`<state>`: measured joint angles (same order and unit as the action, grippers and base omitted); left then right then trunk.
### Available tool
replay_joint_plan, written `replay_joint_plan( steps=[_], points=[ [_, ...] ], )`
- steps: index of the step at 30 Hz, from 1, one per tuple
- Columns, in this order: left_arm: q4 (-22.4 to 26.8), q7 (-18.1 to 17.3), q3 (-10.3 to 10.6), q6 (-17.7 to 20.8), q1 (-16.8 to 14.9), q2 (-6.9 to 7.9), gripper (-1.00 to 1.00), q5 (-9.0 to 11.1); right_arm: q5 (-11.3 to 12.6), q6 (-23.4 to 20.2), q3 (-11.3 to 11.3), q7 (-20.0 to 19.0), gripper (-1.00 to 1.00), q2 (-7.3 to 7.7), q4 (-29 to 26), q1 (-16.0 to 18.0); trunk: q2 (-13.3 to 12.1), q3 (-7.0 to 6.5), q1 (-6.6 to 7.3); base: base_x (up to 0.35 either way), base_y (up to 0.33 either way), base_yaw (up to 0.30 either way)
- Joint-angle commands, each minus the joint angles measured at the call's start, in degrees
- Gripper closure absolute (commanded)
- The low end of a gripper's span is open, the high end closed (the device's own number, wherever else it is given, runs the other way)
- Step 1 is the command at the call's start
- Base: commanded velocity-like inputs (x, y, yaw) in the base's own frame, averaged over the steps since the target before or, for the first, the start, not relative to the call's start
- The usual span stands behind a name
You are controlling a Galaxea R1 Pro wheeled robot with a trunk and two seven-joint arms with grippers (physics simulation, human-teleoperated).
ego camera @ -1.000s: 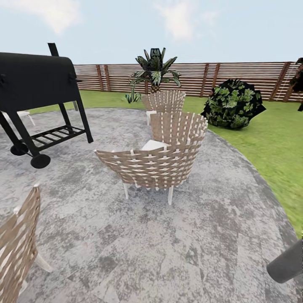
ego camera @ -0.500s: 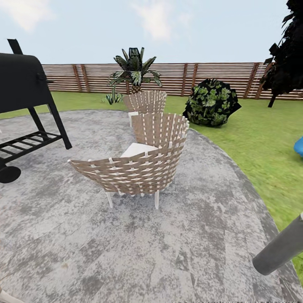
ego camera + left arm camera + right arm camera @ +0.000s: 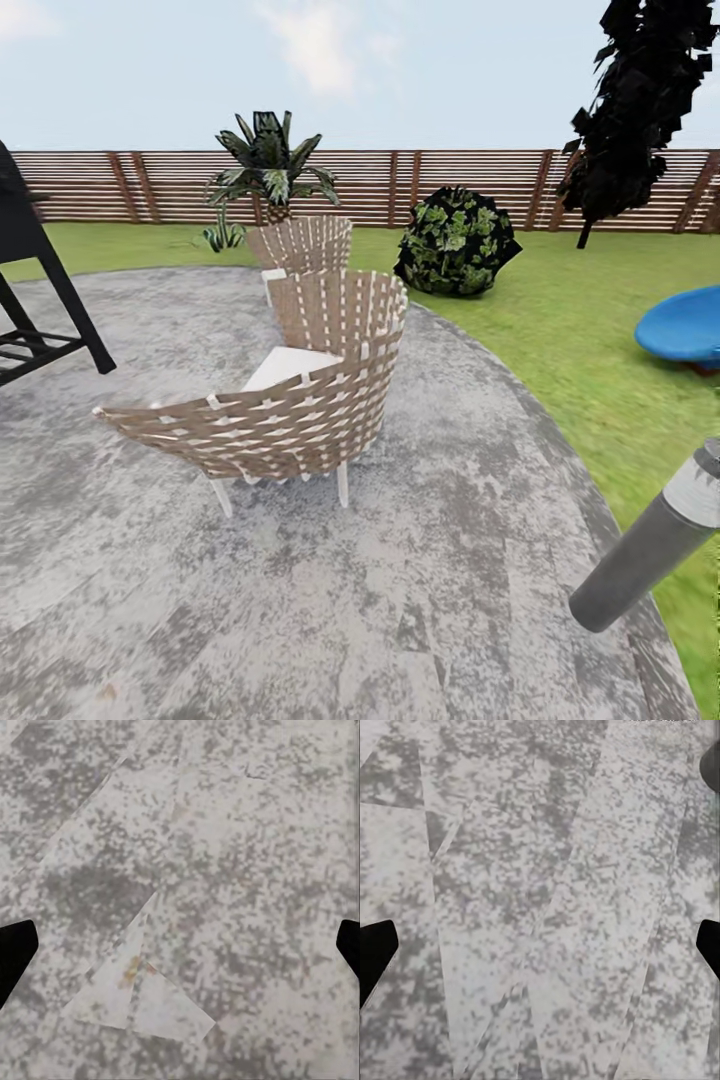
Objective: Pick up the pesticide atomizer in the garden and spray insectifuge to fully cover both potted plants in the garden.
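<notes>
Head view, grey paved patch (image 3: 450,560), woven chairs (image 3: 290,400), lawn (image 3: 560,310), slatted fence (image 3: 470,185)

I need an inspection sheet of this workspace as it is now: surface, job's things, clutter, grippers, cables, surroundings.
Surface: grey paved patch, mottled, ringed by lawn.
Job's things: nothing seen.
Clutter: woven chairs, one behind another; black grill at the edge.
Grippers: left gripper and right gripper both have fingers wide apart over paving, holding nothing.
Cables: nothing seen.
Surroundings: slatted fence, dark shrub, spiky plant, black tree, blue dish.
</notes>
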<state>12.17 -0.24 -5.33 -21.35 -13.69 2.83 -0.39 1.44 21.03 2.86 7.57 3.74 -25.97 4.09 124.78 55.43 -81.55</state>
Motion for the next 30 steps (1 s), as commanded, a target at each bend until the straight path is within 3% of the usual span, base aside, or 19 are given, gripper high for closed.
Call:
replay_joint_plan(
  steps=[1,19,30],
  points=[
    [0.0,0.0,-0.2,-0.2,0.0,-0.01,-1.0,0.0,0.1,0.2,0.3,0.3,-1.0,0.04,0.0,0.0,0.0,0.05,-0.02,0.3,0.133,-0.264],
    [0.0,0.0,-0.2,-0.2,0.0,-0.01,-1.0,0.0,0.1,0.2,0.3,0.3,-1.0,0.04,0.0,0.0,0.0,0.05,-0.02,0.299,0.134,-0.264],
    [0.0,0.0,-0.2,-0.2,0.0,-0.01,-1.0,0.0,0.1,0.2,0.3,0.3,-1.0,0.04,0.0,0.0,0.0,0.05,-0.02,0.033,0.018,-0.264]
  ],
)
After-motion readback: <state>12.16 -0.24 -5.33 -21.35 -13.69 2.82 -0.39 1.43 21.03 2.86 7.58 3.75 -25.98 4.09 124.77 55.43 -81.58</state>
